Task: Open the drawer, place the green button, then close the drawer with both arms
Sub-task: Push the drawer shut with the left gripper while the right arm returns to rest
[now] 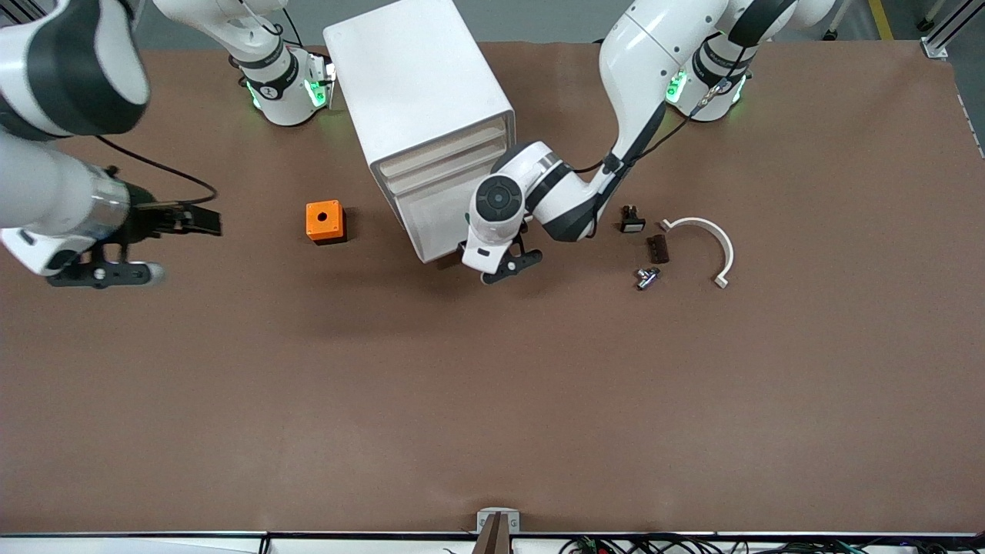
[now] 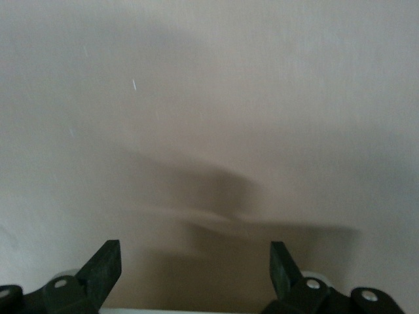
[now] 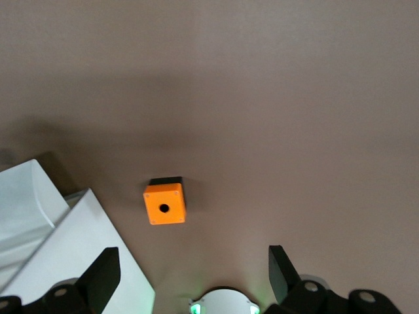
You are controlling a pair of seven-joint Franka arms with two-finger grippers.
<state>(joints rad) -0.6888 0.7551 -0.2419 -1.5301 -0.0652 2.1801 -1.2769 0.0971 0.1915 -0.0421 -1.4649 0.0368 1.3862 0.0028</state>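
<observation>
In the front view the drawer [image 1: 437, 221] sits open low on the cabinet [image 1: 419, 92] at top centre, the left gripper [image 1: 502, 265] just beside its foot, the button [image 1: 646, 277] mid-frame toward the left arm's end, and the right gripper [image 1: 202, 221] over bare table. The left wrist view shows its jaws spread before a plain pale surface. The right wrist view shows its jaws also apart, above the orange cube [image 3: 164, 203] at centre.
</observation>
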